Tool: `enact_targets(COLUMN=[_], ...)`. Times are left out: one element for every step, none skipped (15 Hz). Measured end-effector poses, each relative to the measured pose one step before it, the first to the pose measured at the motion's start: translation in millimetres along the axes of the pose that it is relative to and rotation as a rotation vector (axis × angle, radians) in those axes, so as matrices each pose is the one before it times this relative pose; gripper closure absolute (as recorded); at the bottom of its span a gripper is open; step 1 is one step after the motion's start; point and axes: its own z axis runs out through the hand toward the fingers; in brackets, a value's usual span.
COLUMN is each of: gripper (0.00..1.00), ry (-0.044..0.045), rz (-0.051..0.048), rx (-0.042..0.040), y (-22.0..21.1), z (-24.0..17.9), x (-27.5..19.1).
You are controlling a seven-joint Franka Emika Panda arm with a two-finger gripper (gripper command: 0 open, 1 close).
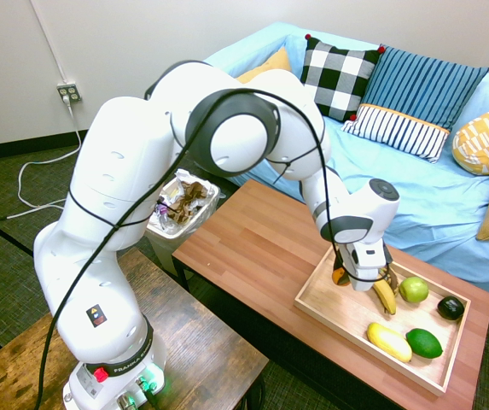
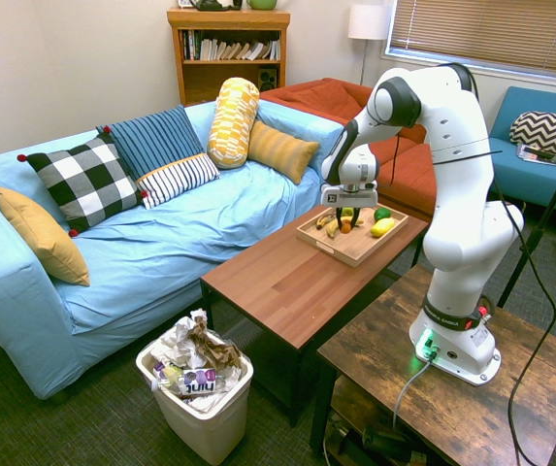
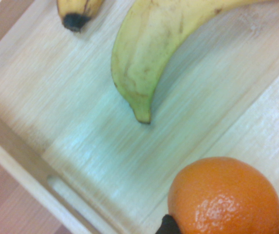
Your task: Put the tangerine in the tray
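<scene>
Tangerine (image 3: 224, 200) is filling the near side of the wrist view, sitting between the fingertips of the tool (image 2: 346, 222); the tool is clamping it, one dark tip showing at its flank. Fruit is showing inside the tray's outline, near the handle-slot end. Whether its underside is touching the wood, the views are leaving unclear.

Tray (image 1: 368, 348) is resting on the table (image 1: 253, 231). Banana (image 3: 146, 53) is lying just beside the tangerine, its green tip pointing into the bare patch of tray floor; a second banana (image 3: 78, 9) is showing its dark end farther off. Apple (image 1: 413, 289), lime (image 1: 424, 342), lemon (image 1: 389, 342) and avocado (image 1: 451, 308) are occupying the other end.

Main risk, as judged: the release. If the tool is opening while a gap is remaining beneath, the round fruit is likely dropping, bouncing and rolling, perhaps over the low rim and onto the table. A fingertip opening unevenly could be nudging it sideways. Drift toward the bananas could be setting it on a curved peel, where it would be tipping off. Pressing too low could be squeezing the skin against the wood. Lifting before the fingers are fully clearing could be dragging it along.
</scene>
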Motion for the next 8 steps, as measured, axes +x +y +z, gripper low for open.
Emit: enact_targets(gripper=[1.00, 1.00, 1.00, 1.00, 1.00, 0.00, 0.00, 0.00], ry=[-0.00720, -0.00649, -0.00977, -0.00701, -0.00591, -0.00493, -0.00383, -0.00348], rz=[0.00301, 0.00059, -0.00057, -0.00197, -0.00194, -0.00396, -0.00741, -0.00804], rx=[-0.00565, -0.00616, -0.00429, -0.00514, -0.00409, -0.00321, -0.00409, -0.00125], y=[-5.14, -4.04, -2.58, -0.68, -0.42, -0.25, -0.28, -0.83], z=[8.80, 6.56, 5.43, 5.34, 4.04, 4.27, 4.54, 3.08], x=[4.04, 3.02, 2.22, 2.15, 2.29, 1.25, -0.32, -0.94])
